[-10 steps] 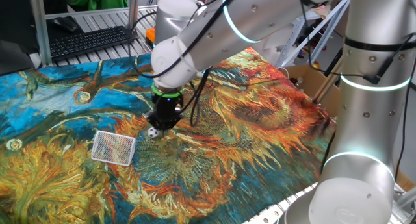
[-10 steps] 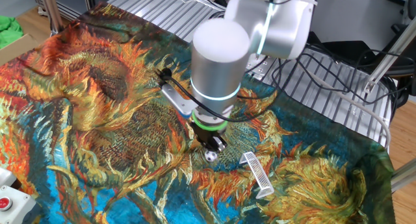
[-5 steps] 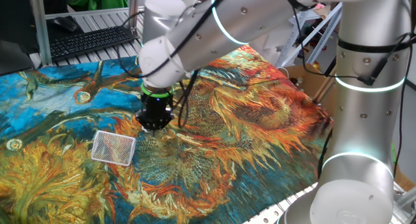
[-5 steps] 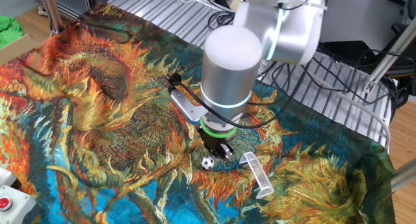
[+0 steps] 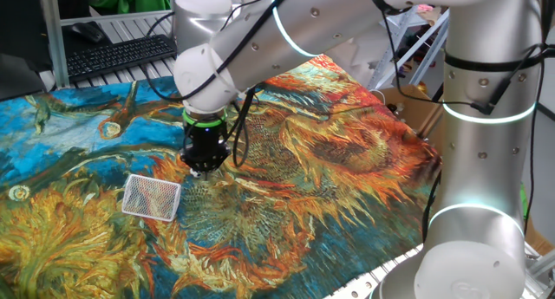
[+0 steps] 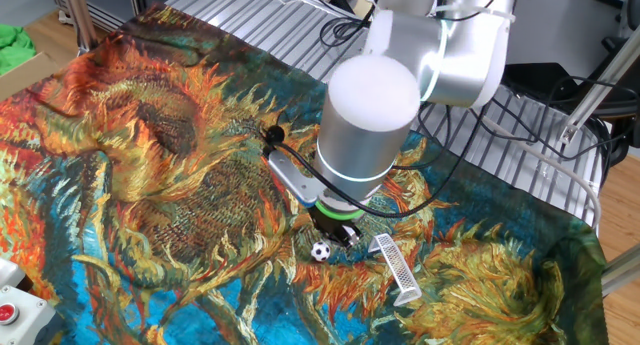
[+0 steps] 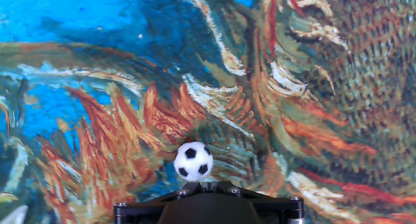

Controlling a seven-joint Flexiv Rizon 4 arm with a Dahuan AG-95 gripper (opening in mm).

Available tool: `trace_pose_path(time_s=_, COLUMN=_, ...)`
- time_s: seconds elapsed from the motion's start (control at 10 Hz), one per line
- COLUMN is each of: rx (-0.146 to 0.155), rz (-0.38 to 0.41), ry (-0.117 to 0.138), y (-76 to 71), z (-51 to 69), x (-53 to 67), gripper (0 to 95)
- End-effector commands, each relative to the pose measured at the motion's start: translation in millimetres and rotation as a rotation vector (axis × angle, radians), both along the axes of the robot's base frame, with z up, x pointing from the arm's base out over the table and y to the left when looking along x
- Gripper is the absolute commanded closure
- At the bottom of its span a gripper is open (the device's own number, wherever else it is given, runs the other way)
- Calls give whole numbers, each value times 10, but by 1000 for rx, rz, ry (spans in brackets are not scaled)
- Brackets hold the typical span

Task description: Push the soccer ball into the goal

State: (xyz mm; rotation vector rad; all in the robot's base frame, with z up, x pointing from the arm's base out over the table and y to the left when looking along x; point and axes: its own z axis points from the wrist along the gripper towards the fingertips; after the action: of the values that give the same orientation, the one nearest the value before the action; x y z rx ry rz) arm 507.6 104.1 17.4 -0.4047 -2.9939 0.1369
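your end effector [image 6: 338, 235] sits low over the table [image 6: 150, 175], fingers pointing straight down at the painted cloth [image 5: 347, 160]. the fingers are closed: in the hand view they show along the bottom edge, their tips together, but in both fixed views the tips are too small and dark to read. nothing is visibly held between them

the soccer ball [image 7: 193, 161] rests on the cloth right against the top of the fingers in the hand view, at about 12 o'clock from them. in the other fixed view the soccer ball [image 6: 320, 251] lies just beside the end effector, at roughly 7 o'clock from the fingertips, whether touching them or not you cannot tell. in one fixed view the end effector [image 5: 205, 165] partly hides the ball

the goal [image 6: 396, 268] lies on the cloth near the ball, at about 4 o'clock from the end effector in the other fixed view, seen there edge-on as a narrow white mesh strip; ball and goal are apart. in one fixed view the goal [image 5: 152, 197] shows its netted face, tilted, at about 8 o'clock from the end effector and close to it

above the fingers a green ring [image 5: 205, 120] circles the wrist, and the silver arm [image 5: 286, 30] rises away toward 1 o'clock. a keyboard [image 5: 121, 55] lies beyond the cloth at 11 o'clock
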Motion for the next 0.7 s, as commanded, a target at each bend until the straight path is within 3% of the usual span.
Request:
trace_pose_path(time_s=0.1, rx=-1, rz=0, ry=6, y=-158, z=7, x=14, gripper=950)
trace_pose_path(time_s=0.3, rx=-7, rz=-68, ry=0, y=-236, z=-30, x=79, gripper=950)
trace_pose_path(time_s=0.4, rx=1, rz=-133, ry=2, y=-265, z=-44, x=120, gripper=950)
trace_pose_path(time_s=0.5, rx=29, rz=-233, ry=11, y=-288, z=-43, x=187, gripper=950)
trace_pose_path(time_s=0.7, rx=16, rz=-341, ry=16, y=-316, z=-11, x=298, gripper=950)
